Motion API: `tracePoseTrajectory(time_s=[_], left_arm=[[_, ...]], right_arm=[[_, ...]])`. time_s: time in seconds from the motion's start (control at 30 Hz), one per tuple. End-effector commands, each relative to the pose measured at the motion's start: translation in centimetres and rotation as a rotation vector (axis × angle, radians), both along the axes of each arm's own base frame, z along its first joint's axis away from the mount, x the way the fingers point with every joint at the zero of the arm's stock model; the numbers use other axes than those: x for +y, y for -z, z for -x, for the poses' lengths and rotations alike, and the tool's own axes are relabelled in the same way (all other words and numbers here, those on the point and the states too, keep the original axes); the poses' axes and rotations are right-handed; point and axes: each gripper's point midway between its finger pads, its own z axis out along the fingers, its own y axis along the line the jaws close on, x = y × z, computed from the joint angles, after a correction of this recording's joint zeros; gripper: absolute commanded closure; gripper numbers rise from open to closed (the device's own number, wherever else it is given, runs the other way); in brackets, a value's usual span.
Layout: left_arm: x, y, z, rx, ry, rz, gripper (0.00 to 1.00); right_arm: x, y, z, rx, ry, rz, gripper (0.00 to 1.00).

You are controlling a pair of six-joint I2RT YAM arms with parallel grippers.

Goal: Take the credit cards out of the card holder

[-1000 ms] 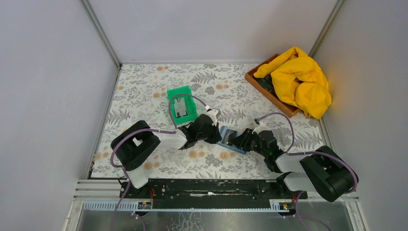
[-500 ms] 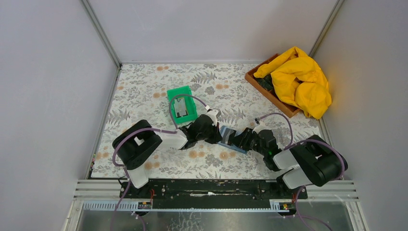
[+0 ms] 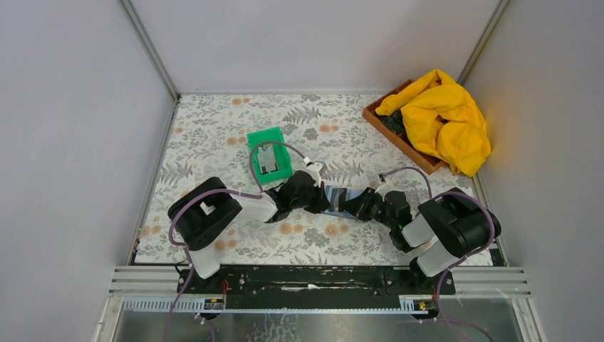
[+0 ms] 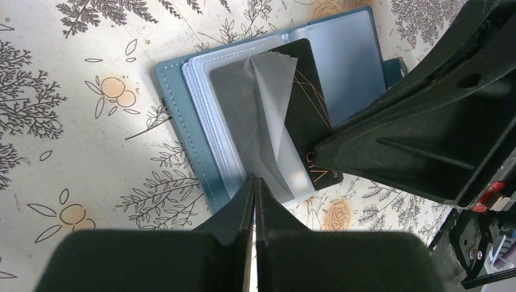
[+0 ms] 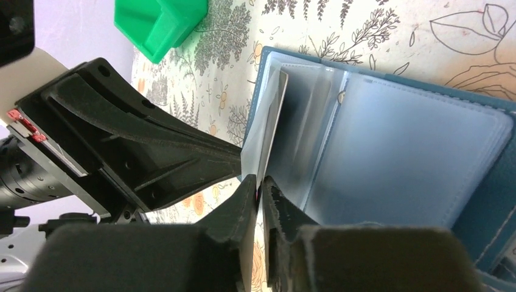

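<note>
- I have both arms meeting low over the middle of the flowered surface point(image 3: 214, 135). The blue card holder point(image 3: 335, 198) lies open between them.
- The holder rests flat with its spine down and its clear sleeves fanned upward, so the pockets face my cameras.
- The left end effector point(image 4: 255, 182) is closed, with its fingertips together at the near edge of the holder's sleeves. I judge it is there to pin the holder so it does not slide along with a card. I cannot tell whether a leaf of plastic is nipped between the tips.
- A dark credit card point(image 4: 307, 91) sticks partway out of its clear sleeve point(image 4: 274, 121). The card is angled across the page, and one corner reaches past the holder's edge.
- The right end effector point(image 5: 260, 185) comes in from the opposite side. Its jaws are drawn close together on that exposed corner, gripping the card edge-on. Holding the corner leaves the sleeve free to peel away.
- I judge the card is not yet free, as most of it sits under the plastic. A pull along the pocket's length looks right, because a sideways tug could drag the sleeve.
- The green tray point(image 3: 265, 132) stands just beyond the left arm with a flat grey card point(image 3: 268, 161) inside. I take it to be the drop-off spot.
</note>
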Motion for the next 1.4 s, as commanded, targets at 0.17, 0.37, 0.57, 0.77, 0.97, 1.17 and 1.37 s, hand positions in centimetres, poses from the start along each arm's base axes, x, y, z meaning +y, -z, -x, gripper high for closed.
tracePoseTrajectory(time_s=[0.17,0.37,0.57,0.77,0.97,1.17,1.37], left_arm=[[0.1,1.1,0.8,0.027,0.014,-0.013,0.96],[0.1,1.0,0.7,0.027,0.011,-0.010,0.96],[-0.3,0.6,0.7,0.024,0.018,0.006,0.96],[-0.7,-1.2,0.6,0.000,0.030,0.042,0.90],[-0.5,-6.8,0.4,-0.117,0.047,0.112,0.63],[2.9,-11.3,-0.6,-0.244,-0.053,0.027,0.62],[9.2,-15.5,-2.0,-0.380,-0.280,-0.028,0.67]], right_arm=[[0.2,-2.1,-0.5,-0.076,-0.010,-0.036,1.00],[-1.9,-1.7,-0.6,-0.061,0.069,0.042,1.00],[-3.9,-3.3,-0.8,-0.115,0.130,0.149,1.00],[-4.5,-5.9,-0.5,-0.178,0.129,0.179,1.00],[-3.7,-7.9,-0.1,-0.226,0.071,0.155,1.00],[-2.7,-9.9,-0.9,-0.262,0.042,0.132,1.00],[0.5,-12.4,-3.6,-0.264,-0.053,0.075,1.00]])
